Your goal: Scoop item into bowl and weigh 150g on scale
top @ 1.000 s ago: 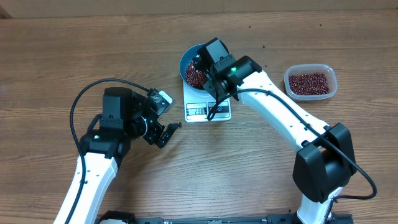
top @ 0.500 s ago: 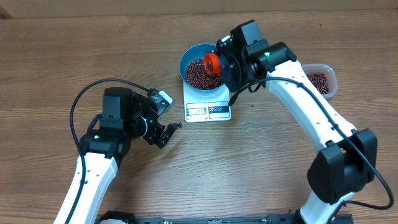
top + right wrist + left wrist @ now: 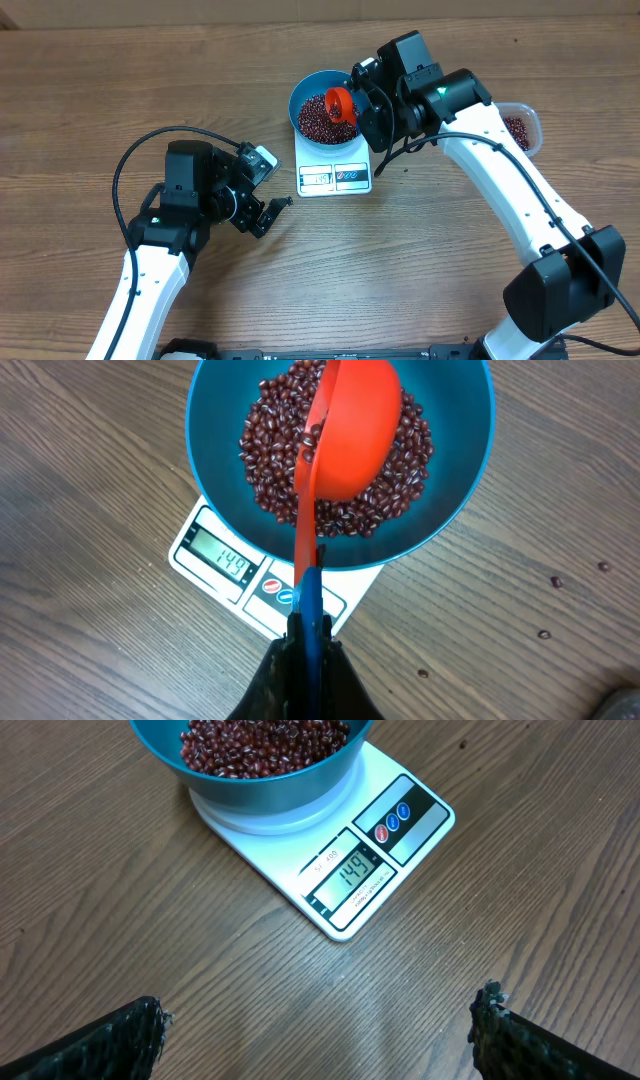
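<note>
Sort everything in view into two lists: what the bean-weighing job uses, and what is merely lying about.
In use: beans, blue bowl, scale, orange scoop, right gripper, clear tub.
Lying about: stray beans, idle left gripper.

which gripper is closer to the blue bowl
Right. The right gripper sits at the bowl's edge, holding an orange scoop over the beans; the left gripper stands open, well apart, beyond the scale.

Left arm (image 3: 150, 262) folded, left gripper (image 3: 268, 213) held with jaws spread wide. Right arm (image 3: 505, 190) extended, right gripper (image 3: 308, 645) clamped on scoop (image 3: 352, 430) handle.
</note>
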You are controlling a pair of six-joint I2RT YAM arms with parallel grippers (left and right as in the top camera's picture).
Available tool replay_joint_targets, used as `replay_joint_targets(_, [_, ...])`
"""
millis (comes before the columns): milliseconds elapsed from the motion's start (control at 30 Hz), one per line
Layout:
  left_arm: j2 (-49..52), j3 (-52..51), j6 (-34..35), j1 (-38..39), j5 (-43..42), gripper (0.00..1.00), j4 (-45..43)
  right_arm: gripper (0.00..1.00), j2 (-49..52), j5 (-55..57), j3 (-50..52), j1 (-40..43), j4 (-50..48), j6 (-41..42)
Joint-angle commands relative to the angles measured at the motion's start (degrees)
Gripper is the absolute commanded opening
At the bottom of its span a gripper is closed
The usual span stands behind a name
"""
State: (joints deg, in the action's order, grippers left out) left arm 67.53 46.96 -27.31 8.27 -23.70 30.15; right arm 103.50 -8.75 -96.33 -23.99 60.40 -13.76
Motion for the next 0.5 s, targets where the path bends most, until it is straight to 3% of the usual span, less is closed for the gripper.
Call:
replay_joint_targets(0, [-0.02,0.04,0.55,0.02,0.17,0.99,-0.15,0.04,-2.58,-0.61,-2.01,0.02,0.26,0.52])
replay_joint_targets(467, [-0.02,0.04,0.55,0.02,0.17,1.00,-0.15,0.04,-2.58,4.81,-4.26,-0.83,-0.44,0.55])
